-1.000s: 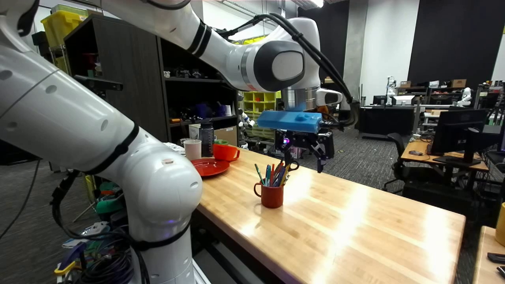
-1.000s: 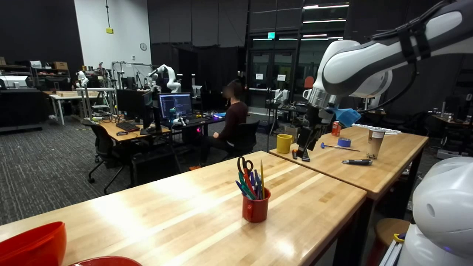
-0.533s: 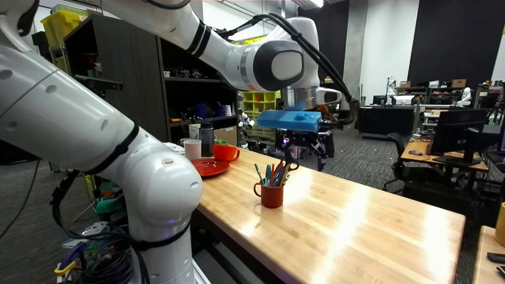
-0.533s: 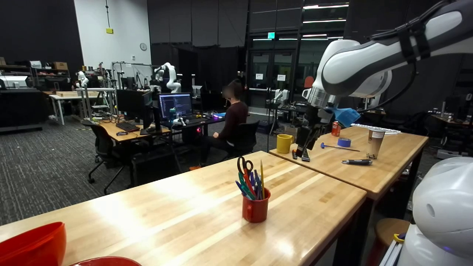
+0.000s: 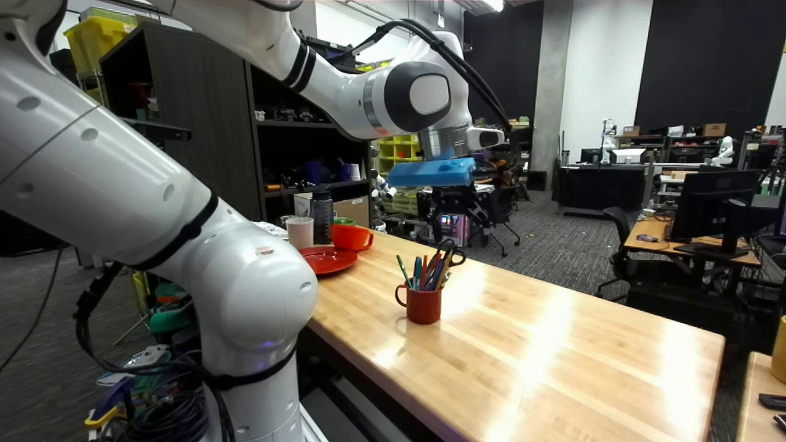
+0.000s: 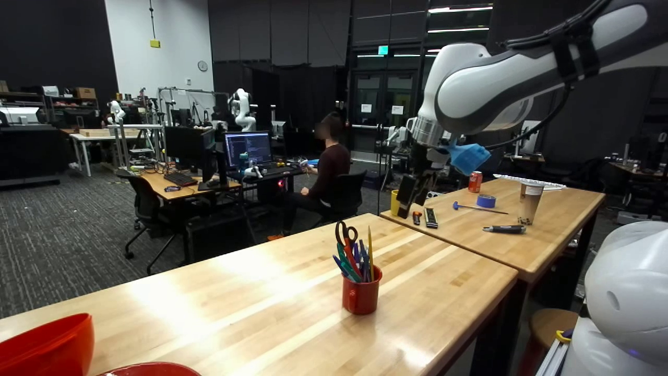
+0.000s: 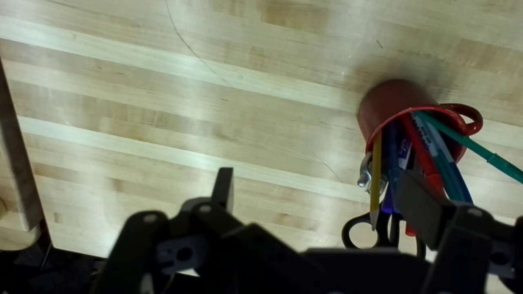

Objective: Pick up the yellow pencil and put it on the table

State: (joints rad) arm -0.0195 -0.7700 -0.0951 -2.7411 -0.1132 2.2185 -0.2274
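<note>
The yellow pencil (image 7: 375,179) stands point up in a red mug (image 7: 394,100) among pens, markers and black-handled scissors. It shows in both exterior views, at the mug's edge (image 5: 444,273) (image 6: 370,248). The mug (image 5: 424,306) (image 6: 360,298) is upright on the wooden table (image 5: 522,344). My gripper (image 7: 320,196) is open and empty. In the wrist view the pencil appears between its fingers, closer to the right finger, which covers part of the pens. In both exterior views the gripper (image 5: 462,232) (image 6: 412,201) is above the mug's height, apart from the pencil.
Scissors (image 6: 344,233) stick up beside the pencil. A red plate (image 5: 325,260), an orange cup (image 5: 350,237), a white cup (image 5: 300,232) and a dark bottle (image 5: 322,218) stand at the table's far end. An adjoining table holds a yellow mug (image 6: 394,202), blue tape (image 6: 486,201) and a drink cup (image 6: 530,203).
My gripper has moved left and slightly up in both exterior views, nearly all in the last half second. It stays open. The mug and pencil have not moved.
</note>
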